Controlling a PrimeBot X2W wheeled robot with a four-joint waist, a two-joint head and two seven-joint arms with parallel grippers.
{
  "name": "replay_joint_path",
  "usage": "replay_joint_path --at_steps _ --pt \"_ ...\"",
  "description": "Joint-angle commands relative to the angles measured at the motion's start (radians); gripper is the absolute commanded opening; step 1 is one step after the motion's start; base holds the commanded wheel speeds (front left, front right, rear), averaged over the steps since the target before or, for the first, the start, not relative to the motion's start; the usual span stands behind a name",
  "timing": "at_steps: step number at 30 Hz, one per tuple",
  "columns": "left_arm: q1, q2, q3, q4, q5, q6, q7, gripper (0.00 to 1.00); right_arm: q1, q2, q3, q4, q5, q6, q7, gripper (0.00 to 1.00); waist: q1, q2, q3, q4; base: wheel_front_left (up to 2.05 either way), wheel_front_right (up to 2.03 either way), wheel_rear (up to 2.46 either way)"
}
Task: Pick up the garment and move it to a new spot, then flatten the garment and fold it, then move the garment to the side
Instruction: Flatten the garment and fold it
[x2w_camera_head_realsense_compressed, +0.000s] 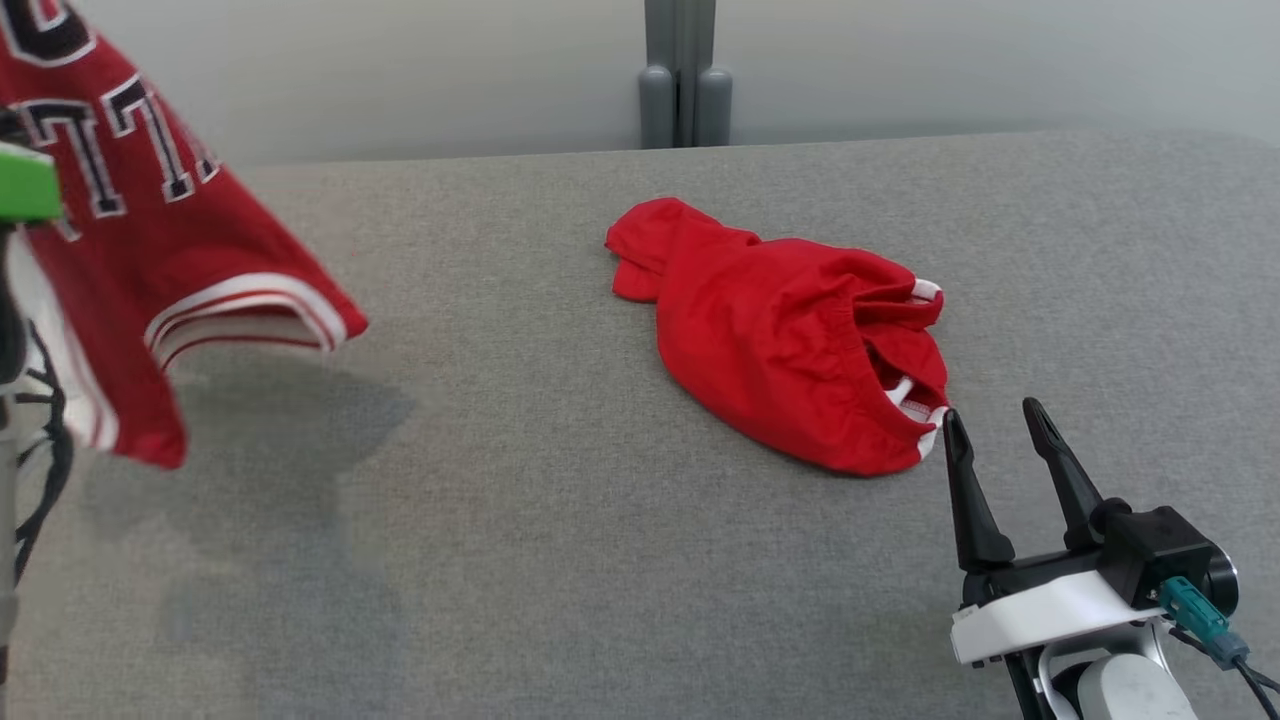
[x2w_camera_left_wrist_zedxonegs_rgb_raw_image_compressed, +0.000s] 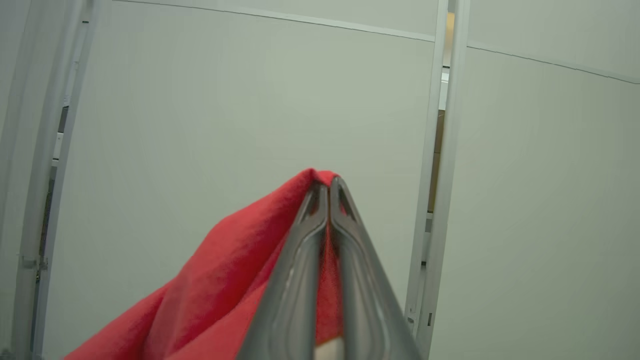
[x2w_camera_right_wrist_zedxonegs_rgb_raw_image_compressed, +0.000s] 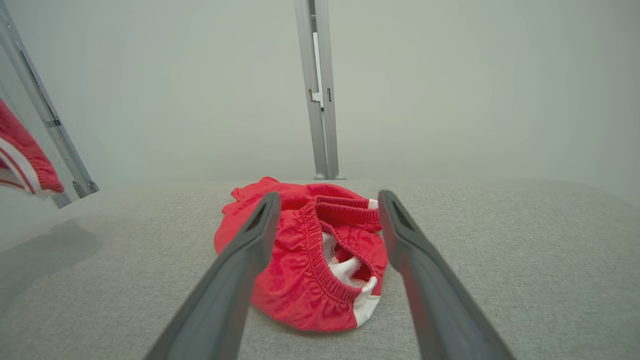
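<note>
Biggest thing: grey cloth-covered table (x2w_camera_head_realsense_compressed: 560, 580), filling most of the head view from the bottom edge up to the pale wall (x2w_camera_head_realsense_compressed: 400, 70) at top. It's bare across lower left and ctr, so there's room to lay sth flat. Next, the jersey (x2w_camera_head_realsense_compressed: 200, 260), red w/ white-edged dark lettering and white-striped trim, hanging in the upper left of the head view. It's clear of the table, w/ its shadow (x2w_camera_head_realsense_compressed: 290, 420) on the cloth below, so airborne, not dragging. I'd judge this is the carry part of step one (pick up, move to new spot). Held by one pinch of cloth it drapes open rather than bunching, which should help the flattening. Then the shorts (x2w_camera_head_realsense_compressed: 790, 350), also red, a crumpled heap at ctr-right of the head view, lying on the table w/ elastic waistband and white lining facing lower right. Grey post (x2w_camera_head_realsense_compressed: 685, 75) at top ctr, behind the table's far edge. R gripper (x2w_camera_head_realsense_compressed: 990, 410) at lower right of the head view: fingers spread wide & empty, tips just beside the waistband end of the shorts, no contact that I can make out. Prob. waiting out of the jersey's way or ready for a second hold, can't tell which. L gripper (x2w_camera_left_wrist_zedxonegs_rgb_raw_image_compressed: 328, 182), in the L wrist view: fingers pressed together w/ red jersey cloth clamped btw them and a fold poking past the tips. Smallest: green tab (x2w_camera_head_realsense_compressed: 25, 185) at the left edge of the head view, in front of the jersey; maybe part of the L arm, not sure.
</note>
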Motion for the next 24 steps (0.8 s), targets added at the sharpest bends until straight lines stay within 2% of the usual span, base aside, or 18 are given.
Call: replay_joint_path --at_steps 1,6,11,16,22,23,24 --pt "0.033 0.015 0.019 -0.009 -0.010 0.012 0.001 0.00 -0.002 -0.002 -0.002 -0.003 -0.007 0.000 0.000 1.00 0.0000 0.0000 0.018 0.027 0.00 0.00 0.00" --pt "0.112 0.054 0.102 -0.021 -0.039 0.044 -0.019 0.00 -0.017 -0.002 -0.013 -0.009 -0.029 0.000 0.000 1.00 0.0000 0.0000 0.046 0.066 0.00 0.00 0.00" --pt "0.182 0.033 0.132 0.038 -0.058 0.054 -0.050 0.00 -0.028 -0.012 -0.014 -0.012 -0.048 0.000 0.000 1.00 0.0000 0.0000 0.071 0.103 0.00 0.00 0.00" --pt "0.231 -0.020 0.132 0.193 -0.085 0.038 -0.070 0.00 -0.049 -0.022 -0.004 -0.012 -0.050 0.000 0.000 1.00 0.0000 0.0000 0.094 0.124 0.00 0.00 0.00" --pt "0.238 -0.069 0.091 0.457 -0.075 0.020 -0.076 0.00 -0.063 -0.035 0.016 -0.005 -0.046 0.000 0.000 1.00 0.0000 0.0000 0.104 0.118 0.00 0.00 0.00" --pt "0.234 -0.083 0.076 0.502 -0.078 0.004 -0.072 0.31 -0.060 -0.035 0.018 -0.002 -0.044 0.000 0.000 1.00 0.0000 0.0000 0.101 0.113 0.00 0.00 0.00" --pt "0.228 -0.088 0.066 0.523 -0.071 -0.010 -0.074 0.98 -0.056 -0.035 0.018 -0.001 -0.044 0.000 0.000 1.00 0.0000 0.0000 0.098 0.110 0.00 0.00 0.00"
